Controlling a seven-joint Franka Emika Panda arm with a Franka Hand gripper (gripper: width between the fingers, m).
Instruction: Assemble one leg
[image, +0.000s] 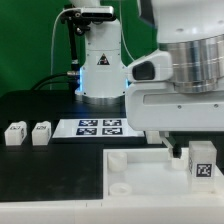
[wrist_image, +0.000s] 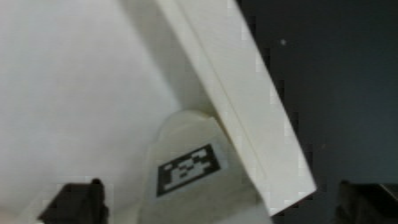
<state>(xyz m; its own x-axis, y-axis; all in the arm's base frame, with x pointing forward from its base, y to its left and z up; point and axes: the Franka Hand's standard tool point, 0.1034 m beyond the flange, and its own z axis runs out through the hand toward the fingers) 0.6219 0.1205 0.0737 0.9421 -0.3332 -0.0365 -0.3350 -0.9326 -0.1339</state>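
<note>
One leg (image: 202, 160), a small white block with a black-and-white tag, stands on the large white panel (image: 140, 175) at the exterior view's right. My gripper (image: 188, 150) hangs over it, low above the panel. In the wrist view the leg (wrist_image: 187, 165) lies between my two dark fingertips (wrist_image: 75, 202), beside the panel's raised edge (wrist_image: 240, 100). The jaws stand wide apart and do not touch the leg. Two more legs (image: 15, 133) (image: 41, 132) lie side by side at the exterior view's left.
The marker board (image: 100, 126) lies flat in the middle, in front of the robot base (image: 98, 70). The table is black. A round socket (image: 117, 158) shows on the panel's near left corner.
</note>
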